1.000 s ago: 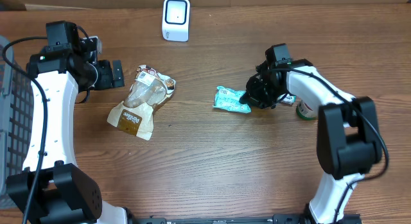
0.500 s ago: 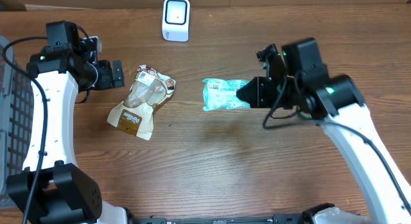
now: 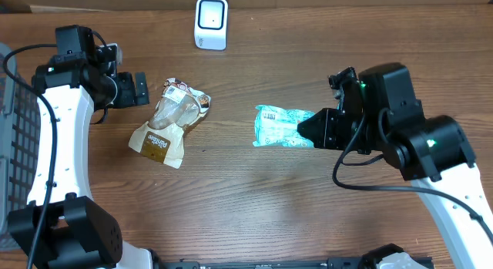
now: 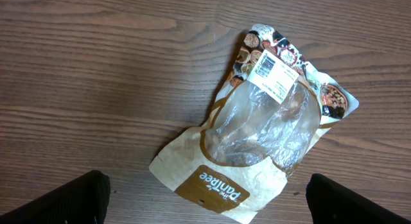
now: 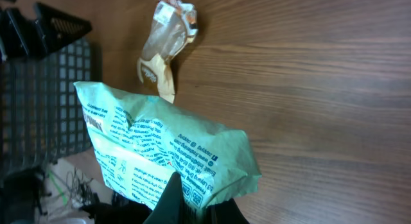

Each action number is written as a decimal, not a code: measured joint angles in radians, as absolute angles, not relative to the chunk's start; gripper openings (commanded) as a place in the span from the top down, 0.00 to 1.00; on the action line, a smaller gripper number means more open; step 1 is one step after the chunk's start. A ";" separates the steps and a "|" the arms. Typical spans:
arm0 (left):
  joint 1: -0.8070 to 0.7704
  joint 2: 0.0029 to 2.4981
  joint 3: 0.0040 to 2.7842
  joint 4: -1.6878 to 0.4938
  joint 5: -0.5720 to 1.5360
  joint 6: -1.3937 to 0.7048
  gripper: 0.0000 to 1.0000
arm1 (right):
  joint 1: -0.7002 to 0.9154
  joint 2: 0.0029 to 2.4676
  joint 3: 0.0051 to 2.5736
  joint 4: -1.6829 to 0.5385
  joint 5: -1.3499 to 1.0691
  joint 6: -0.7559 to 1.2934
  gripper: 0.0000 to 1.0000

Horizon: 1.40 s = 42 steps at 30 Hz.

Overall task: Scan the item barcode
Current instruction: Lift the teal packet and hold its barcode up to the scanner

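Observation:
My right gripper [image 3: 310, 131] is shut on one end of a mint-green printed packet [image 3: 280, 127], held out to the left above the table's middle. In the right wrist view the packet [image 5: 160, 153] fills the lower left, with small print facing the camera, pinched in the gripper [image 5: 192, 208]. A white barcode scanner [image 3: 211, 22] stands at the table's far edge. My left gripper [image 3: 139, 89] is open and holds nothing. It hovers over a tan and clear bread bag [image 4: 270, 128], its fingers [image 4: 61, 201] wide apart.
The bread bag [image 3: 169, 122] lies flat on the wooden table at centre left, a white label near its top. A dark wire basket [image 3: 11, 146] sits at the left edge, also seen as a basket [image 5: 45, 102] in the right wrist view.
The right arm has risen off the table with the green packet in its grip and carried it slightly about the middle. The left arm and the bread bag have not moved.

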<state>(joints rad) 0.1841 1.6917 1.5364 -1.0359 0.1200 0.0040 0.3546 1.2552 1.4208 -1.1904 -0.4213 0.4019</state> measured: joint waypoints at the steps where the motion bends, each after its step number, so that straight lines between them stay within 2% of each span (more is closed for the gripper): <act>1: 0.184 1.691 1.536 -1.036 0.120 0.004 0.00 | 0.369 1.274 1.456 -1.206 -0.398 0.420 0.96; 8: 0.184 1.692 1.536 -1.035 0.120 0.004 0.00 | 0.487 1.571 1.865 -1.371 -0.243 0.467 0.96; 12: 0.184 1.691 1.536 -1.037 0.120 0.004 0.00 | 0.534 1.887 2.262 -1.507 -0.148 0.443 0.96; 15: 0.184 1.692 1.536 -1.036 0.120 0.004 0.00 | 0.543 2.043 2.473 -1.511 -0.113 0.421 0.96; 18: 0.184 1.692 1.536 -1.036 0.120 0.004 0.00 | 0.545 2.108 2.541 -1.468 -0.035 0.406 0.96; 25: 0.184 1.692 1.536 -1.036 0.120 0.004 0.00 | 0.570 2.182 2.553 -1.100 0.362 0.245 0.96; 28: 0.184 1.692 1.536 -1.036 0.121 0.004 0.00 | 0.595 2.257 2.547 -0.874 0.512 0.096 0.96; 30: 0.184 1.691 1.536 -1.035 0.120 0.004 0.00 | 0.609 2.355 2.545 -0.633 0.605 -0.090 0.96; 37: 0.184 1.691 1.536 -1.035 0.120 0.004 0.00 | 0.612 2.589 2.531 -0.065 0.670 -0.633 0.96; 42: 0.184 1.691 1.536 -1.036 0.120 0.004 0.00 | 0.608 2.655 2.530 0.002 0.630 -0.907 0.96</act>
<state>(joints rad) 0.1841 1.6913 1.5364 -1.0355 0.1200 0.0040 0.6083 2.6549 2.5298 0.0017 0.6300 -0.9070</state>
